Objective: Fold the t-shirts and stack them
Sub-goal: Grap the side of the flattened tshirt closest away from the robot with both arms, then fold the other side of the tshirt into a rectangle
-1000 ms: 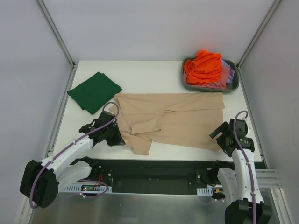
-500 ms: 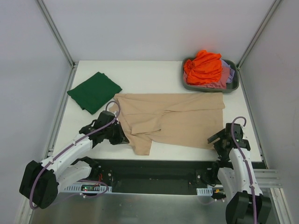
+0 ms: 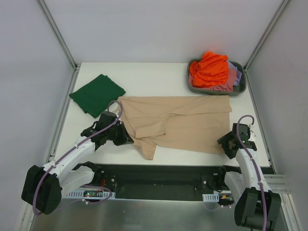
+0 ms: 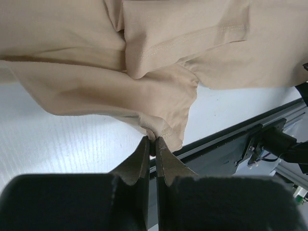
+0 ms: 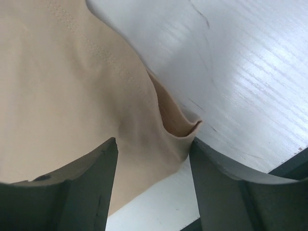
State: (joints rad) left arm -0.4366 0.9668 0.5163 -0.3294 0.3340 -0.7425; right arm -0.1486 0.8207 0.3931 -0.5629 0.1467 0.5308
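Tee (image 3: 192, 125) beige, creased, partly folded | left tool (image 4: 153, 140) pinching its edge | right tool (image 5: 153, 147) spread

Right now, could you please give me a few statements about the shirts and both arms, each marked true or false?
1. The left fingers are shut on the edge of the beige t-shirt. True.
2. The right fingers are clamped shut. False: they are open, straddling a corner of the beige t-shirt.
3. The dark green t-shirt lies in the grey tub. False: it lies folded on the table, left of the beige one.
4. The orange t-shirt tops the pile in the grey tub. True.
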